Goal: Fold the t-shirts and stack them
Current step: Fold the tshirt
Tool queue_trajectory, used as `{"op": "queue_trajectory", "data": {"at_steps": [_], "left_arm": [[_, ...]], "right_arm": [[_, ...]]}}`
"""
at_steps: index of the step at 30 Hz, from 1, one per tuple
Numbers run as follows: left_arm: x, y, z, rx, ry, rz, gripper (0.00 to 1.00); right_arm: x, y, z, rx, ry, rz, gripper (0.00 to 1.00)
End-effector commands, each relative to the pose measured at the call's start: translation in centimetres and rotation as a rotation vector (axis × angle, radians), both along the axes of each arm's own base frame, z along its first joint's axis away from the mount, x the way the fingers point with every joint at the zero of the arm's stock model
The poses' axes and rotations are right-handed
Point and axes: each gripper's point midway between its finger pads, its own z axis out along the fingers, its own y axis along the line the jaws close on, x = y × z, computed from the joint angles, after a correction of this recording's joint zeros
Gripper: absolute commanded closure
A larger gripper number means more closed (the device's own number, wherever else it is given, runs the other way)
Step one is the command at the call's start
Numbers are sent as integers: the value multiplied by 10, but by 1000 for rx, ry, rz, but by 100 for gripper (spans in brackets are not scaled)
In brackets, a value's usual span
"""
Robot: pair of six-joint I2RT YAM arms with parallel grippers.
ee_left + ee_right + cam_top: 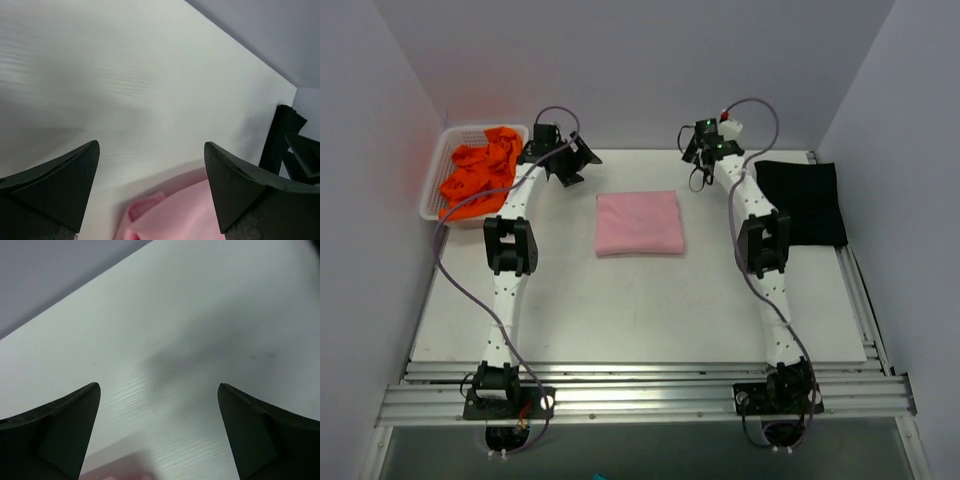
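A folded light pink t-shirt [639, 223] lies flat in the middle of the table [620, 310]. A folded black t-shirt [805, 200] rests at the right side. Crumpled orange t-shirts [480, 173] fill the white basket [438, 172] at the back left. My left gripper [570, 160] hovers open just beyond the pink shirt's far left corner; the pink cloth [175, 212] shows low between its fingers [235, 185]. Open as well, my right gripper [705, 150] hangs past the far right corner, with only bare table between its fingers [260, 425] and a pink edge [125, 470] at the bottom.
Grey walls close in the back and both sides. An aluminium rail frame [640, 385] runs along the near edge where both arm bases are bolted. The right arm's black gripper [290, 145] shows at the right edge of the left wrist view.
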Motion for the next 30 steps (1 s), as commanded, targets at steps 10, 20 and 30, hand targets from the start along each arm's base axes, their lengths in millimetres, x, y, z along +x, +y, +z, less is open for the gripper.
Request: {"op": "queue_trajectory", "data": {"at_steps": [10, 20, 30], "left_arm": [[-60, 37, 144, 15, -324, -15, 6], [-106, 55, 142, 95, -360, 20, 6], [-110, 61, 118, 129, -332, 25, 6]], "right_arm": [[-130, 11, 60, 66, -92, 170, 0], [-171, 80, -25, 189, 9, 354, 0], [-154, 99, -89, 196, 96, 382, 0]]}}
